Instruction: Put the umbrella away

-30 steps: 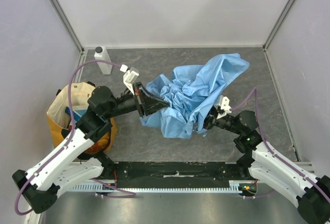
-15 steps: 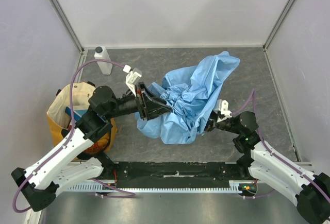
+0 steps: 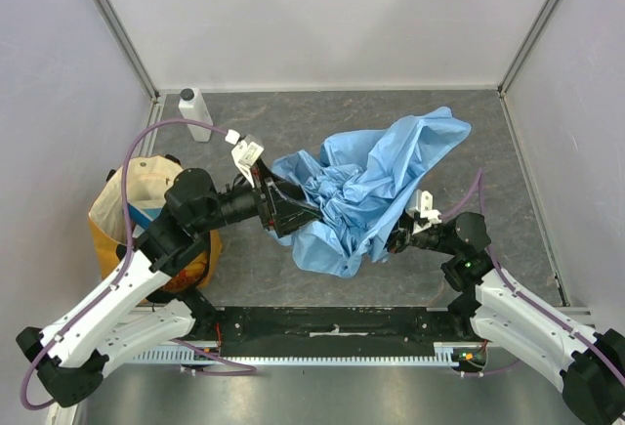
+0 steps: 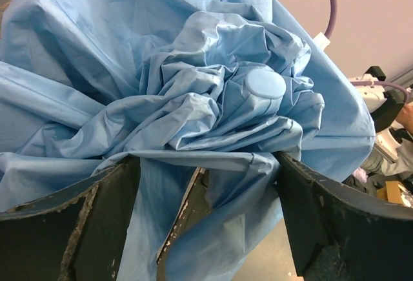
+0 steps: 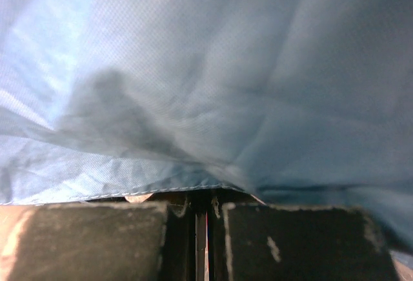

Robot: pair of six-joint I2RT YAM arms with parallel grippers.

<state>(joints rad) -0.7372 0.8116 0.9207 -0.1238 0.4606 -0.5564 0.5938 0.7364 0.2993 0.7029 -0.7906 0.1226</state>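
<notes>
Mid-bench (image 3: 508,181), between the two arms: the sky-blue umbrella (image 3: 361,186), canopy loose and crumpled, one corner flung out to the far right.

Changed since half a second ago: that far corner swung back out to the right after a lean to the left, the whole cloth spread wider again, the left hand (image 3: 305,212) drawn back a little to the left. Much the same lie as a full second ago, so little gained by the sway.

Left hand wide open, closed on nothing. In its wrist view, one finger on either side of the bunched folds gathered round the umbrella's round cap (image 4: 264,84), cloth hanging between them but not pinched.

Right hand (image 3: 393,241) tucked under the near right edge of the canopy, fingers pressed almost together with only a slit between, hem of the cloth lying right at their tips. Cannot tell whether pinching cloth, shaft or nothing, with everything beyond veiled in blue.

Judging by this: still at the gathering stage, far from put away. Canopy not wrapped, no strap seen fastened. Yellow-and-cream tote bag (image 3: 127,200) at the left edge, well apart from the umbrella; white bottle (image 3: 195,112) in the far left corner.
</notes>
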